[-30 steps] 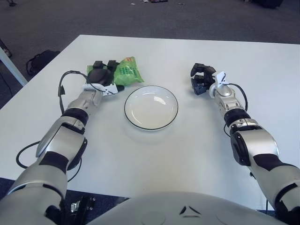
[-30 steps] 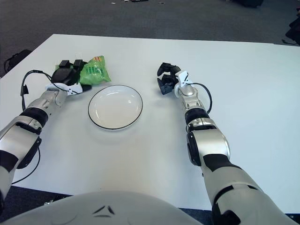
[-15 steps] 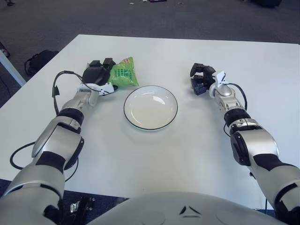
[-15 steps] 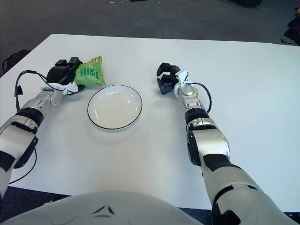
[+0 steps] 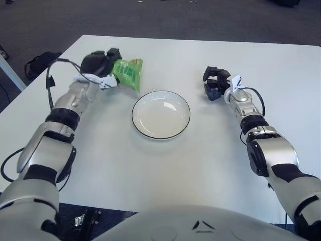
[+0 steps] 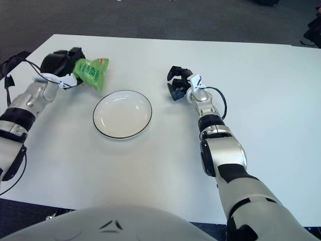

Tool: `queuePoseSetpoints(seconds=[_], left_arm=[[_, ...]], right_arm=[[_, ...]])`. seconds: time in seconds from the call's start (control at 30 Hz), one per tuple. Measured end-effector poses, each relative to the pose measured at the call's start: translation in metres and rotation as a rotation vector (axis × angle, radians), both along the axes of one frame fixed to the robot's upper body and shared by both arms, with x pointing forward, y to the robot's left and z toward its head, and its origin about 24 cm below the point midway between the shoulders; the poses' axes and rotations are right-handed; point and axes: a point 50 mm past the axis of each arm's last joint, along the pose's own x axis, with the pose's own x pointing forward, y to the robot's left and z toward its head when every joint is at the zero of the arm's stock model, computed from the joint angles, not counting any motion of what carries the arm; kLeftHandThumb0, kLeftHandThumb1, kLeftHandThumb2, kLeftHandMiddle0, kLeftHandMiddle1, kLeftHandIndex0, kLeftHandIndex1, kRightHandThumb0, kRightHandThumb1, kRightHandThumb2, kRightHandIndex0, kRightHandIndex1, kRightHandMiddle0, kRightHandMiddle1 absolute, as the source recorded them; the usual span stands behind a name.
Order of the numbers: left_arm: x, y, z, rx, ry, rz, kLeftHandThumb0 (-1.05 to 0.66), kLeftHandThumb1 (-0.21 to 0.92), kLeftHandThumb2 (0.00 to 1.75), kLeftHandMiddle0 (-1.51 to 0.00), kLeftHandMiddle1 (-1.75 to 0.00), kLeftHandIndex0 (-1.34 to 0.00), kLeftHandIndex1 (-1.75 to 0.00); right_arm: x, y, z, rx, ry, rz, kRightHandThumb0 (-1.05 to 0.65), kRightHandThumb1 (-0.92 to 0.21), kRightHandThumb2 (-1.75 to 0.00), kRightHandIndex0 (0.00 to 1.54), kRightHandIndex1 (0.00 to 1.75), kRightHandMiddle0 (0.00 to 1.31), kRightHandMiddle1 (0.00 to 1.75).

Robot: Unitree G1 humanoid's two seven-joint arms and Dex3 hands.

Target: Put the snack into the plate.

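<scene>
A green snack bag (image 5: 128,74) hangs above the white table (image 5: 200,165), gripped at its left end by my left hand (image 5: 100,64), which is shut on it. The bag is up and to the left of the white plate with a dark rim (image 5: 161,114), which has nothing on it. In the right eye view the same bag (image 6: 92,72) sits left of and beyond the plate (image 6: 122,114). My right hand (image 5: 214,84) shows to the right of the plate, fingers curled and holding nothing.
Dark carpet lies beyond the table's far edge. A black bag (image 5: 40,64) sits on the floor off the table's left side, and a black cable (image 5: 55,75) loops from my left wrist.
My left hand has lifted the snack bag off the table and raised it, tilting it. The right hand and the plate have stayed put.
</scene>
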Motion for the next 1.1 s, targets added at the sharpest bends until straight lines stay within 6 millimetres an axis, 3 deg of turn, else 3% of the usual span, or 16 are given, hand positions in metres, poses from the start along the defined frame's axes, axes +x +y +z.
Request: queuePoseSetpoints(seconds=[0.27, 0.47, 0.67, 1.1], left_arm=[[-0.017, -0.027, 0.043, -0.012, -0.212, -0.107, 0.00, 0.00, 1.64, -0.87, -1.64, -0.63, -1.75], [-0.043, -0.057, 0.053, -0.020, -0.335, -0.243, 0.00, -0.01, 1.68, -0.85, -1.71, -0.65, -1.75], [-0.064, -0.076, 0.043, -0.061, -0.319, -0.407, 0.00, -0.02, 1.69, -0.87, -1.71, -0.65, -1.75], [-0.088, -0.102, 0.005, -0.120, -0.110, -0.704, 0.00, 0.03, 1.64, -0.84, -1.69, -0.60, -1.75]], right_arm=[[0.001, 0.000, 0.002, -0.001, -0.010, 0.002, -0.01, -0.04, -1.61, 0.79, 1.75, 0.68, 1.64], [0.000, 0.000, -0.001, -0.008, 0.009, 0.001, -0.01, -0.05, -1.59, 0.78, 1.75, 0.65, 1.64], [0.001, 0.002, -0.001, -0.029, 0.009, 0.005, -0.01, -0.05, -1.59, 0.78, 1.75, 0.67, 1.63], [0.001, 0.002, -0.001, -0.050, 0.002, -0.012, -0.01, -0.07, -1.57, 0.77, 1.75, 0.65, 1.63]])
